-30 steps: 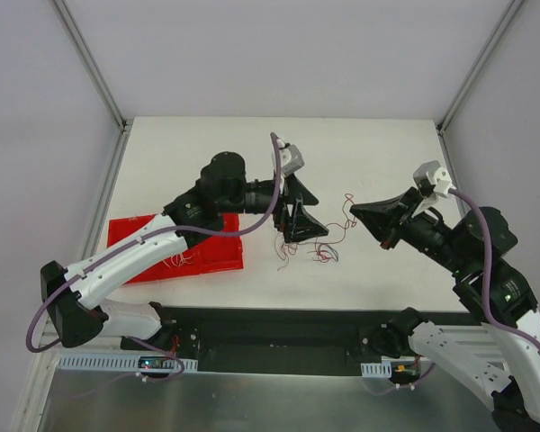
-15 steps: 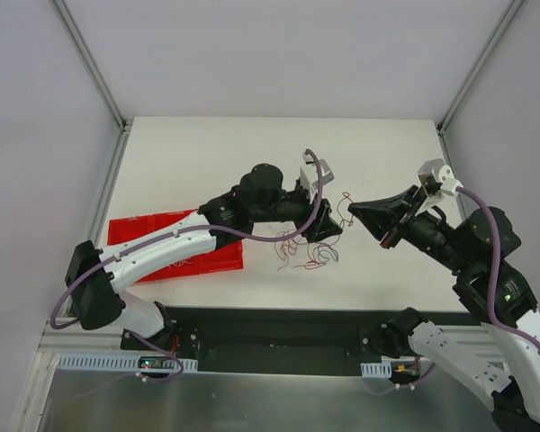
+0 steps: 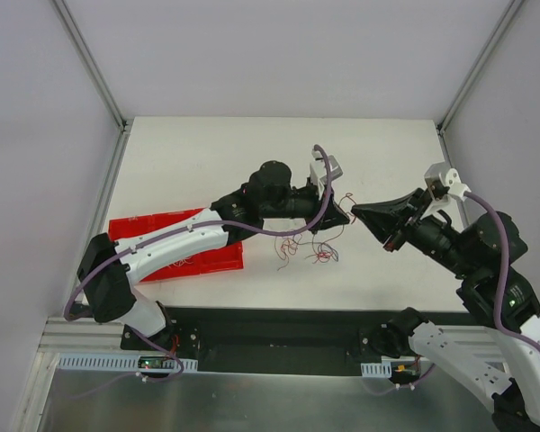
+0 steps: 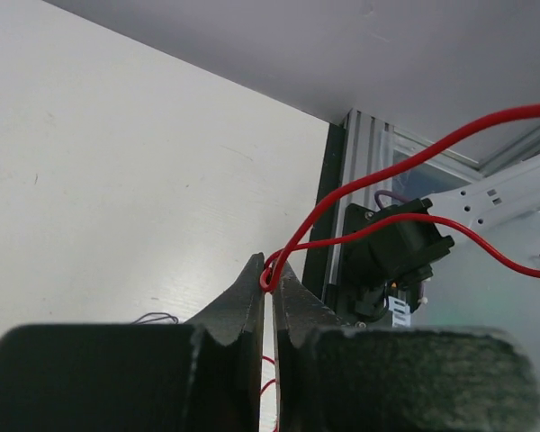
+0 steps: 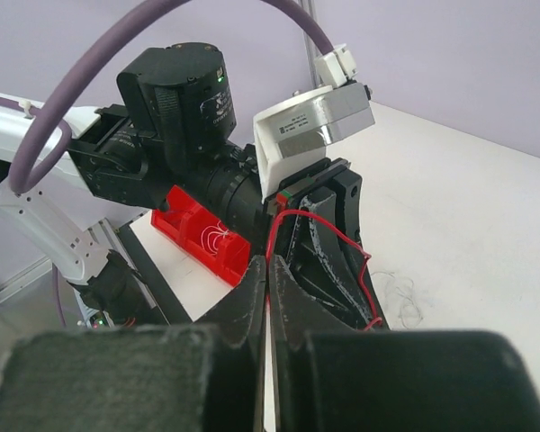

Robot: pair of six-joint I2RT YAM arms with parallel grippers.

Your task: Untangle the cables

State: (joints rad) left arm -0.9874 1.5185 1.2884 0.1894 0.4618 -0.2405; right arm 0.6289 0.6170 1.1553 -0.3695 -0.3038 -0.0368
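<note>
Left gripper has shifted right since the earlier frame, closing in on the right gripper. Left jaws are pressed together, pinching a loop of red wire at the tips, with two strands running off rightward. Right jaws are also closed, apparently nipping red wire at the tip. The tips nearly face each other. The remaining cables lie on the table, just nearside of the left gripper and nearer the left arm.

white table, pale walls, aluminium posts
</note>
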